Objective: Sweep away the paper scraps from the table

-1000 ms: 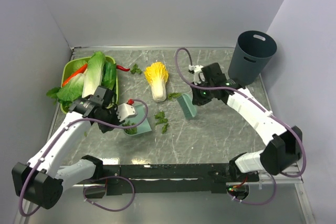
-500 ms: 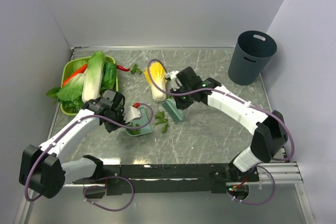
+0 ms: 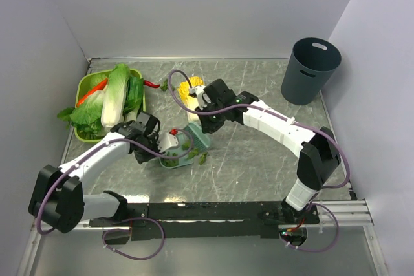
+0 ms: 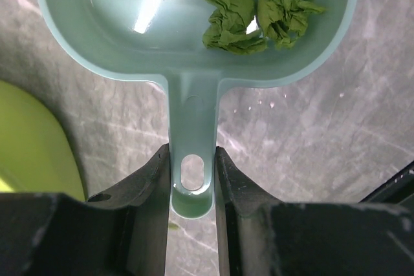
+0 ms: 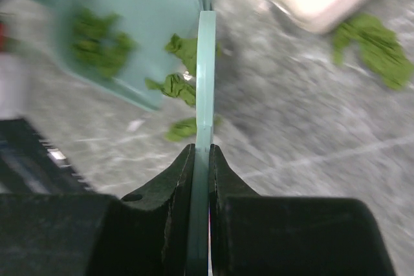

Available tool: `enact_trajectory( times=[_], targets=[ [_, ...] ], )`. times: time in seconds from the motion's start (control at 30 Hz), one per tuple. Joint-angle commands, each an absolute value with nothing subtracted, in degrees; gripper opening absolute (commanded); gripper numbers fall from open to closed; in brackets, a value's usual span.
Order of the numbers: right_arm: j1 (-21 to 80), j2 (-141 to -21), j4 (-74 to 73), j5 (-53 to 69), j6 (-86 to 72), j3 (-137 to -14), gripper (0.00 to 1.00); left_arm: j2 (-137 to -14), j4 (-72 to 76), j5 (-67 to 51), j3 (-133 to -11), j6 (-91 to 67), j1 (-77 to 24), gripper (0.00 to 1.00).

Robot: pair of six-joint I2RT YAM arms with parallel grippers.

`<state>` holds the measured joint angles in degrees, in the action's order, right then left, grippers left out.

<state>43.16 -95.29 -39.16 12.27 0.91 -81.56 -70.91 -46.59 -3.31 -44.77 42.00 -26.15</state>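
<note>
My left gripper [image 3: 162, 141] [image 4: 192, 163] is shut on the handle of a teal dustpan [image 3: 176, 158] [image 4: 123, 30] that lies on the table [image 3: 259, 159]. Crumpled green paper scraps [image 4: 236, 17] sit in its pan. My right gripper [image 3: 206, 117] [image 5: 201, 154] is shut on a thin teal brush [image 3: 197, 137] [image 5: 206, 75], held at the pan's mouth. More paper scraps [image 5: 176, 85] [image 3: 202, 157] lie at the pan's lip, against the brush. Another scrap [image 5: 375, 46] lies beside the cabbage half, and one [image 3: 167, 85] sits at the back.
A yellow-topped cabbage half [image 3: 187, 88] lies behind the right gripper. A lime basket [image 3: 84, 85] of cabbages stands at the left, a red chili [image 3: 151, 84] beside it. A dark grey bin [image 3: 310, 69] stands at the back right.
The right arm has swung left with the brush, pushing scraps from mid-table to the dustpan's mouth. The left arm has shifted the dustpan slightly right to meet it.
</note>
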Motion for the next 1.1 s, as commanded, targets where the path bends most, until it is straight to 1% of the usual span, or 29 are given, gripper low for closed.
enact_trajectory(
  times=[0.0, 0.13, 0.27, 0.5, 0.6, 0.63, 0.8, 0.97, 1.07],
  targets=[
    [43.7, -94.4, -36.7, 22.3, -2.4, -85.1, 0.0, -72.5, -43.5, -5.4, -46.1, 40.2, -26.8, 0.01],
    [43.7, -93.8, -36.6, 24.8, -2.9, -84.8, 0.0, -73.6, -42.4, -6.1, -46.2, 39.6, -27.2, 0.01],
    [43.1, -91.9, -38.4, 21.4, -1.9, -84.8, 0.0, -73.1, -41.6, -6.3, -45.8, 38.7, -27.2, 0.01],
    [38.5, -85.4, -39.6, 18.1, -0.5, -81.7, 0.0, -69.9, -43.4, -6.9, -43.8, 38.6, -27.2, 0.01],
    [36.7, -83.9, -39.8, 15.2, 3.9, -80.9, 0.0, -68.5, -45.6, -7.6, -44.2, 38.8, -27.2, 0.01],
    [36.0, -83.8, -40.0, 11.6, 4.7, -80.9, 0.0, -68.1, -46.1, -7.7, -44.4, 38.8, -27.2, 0.01],
    [28.4, -85.9, -39.4, 4.0, 12.1, -82.8, 0.0, -66.4, -49.1, -7.9, -44.5, 39.7, -27.2, 0.01],
    [24.6, -90.0, -33.3, -2.2, 20.4, -82.4, 0.0, -65.5, -51.9, -8.6, -43.9, 40.3, -27.2, 0.01],
    [24.4, -91.8, -27.3, -2.5, 27.7, -81.8, 0.0, -65.3, -53.0, -9.6, -43.9, 39.9, -27.2, 0.01]
  ],
)
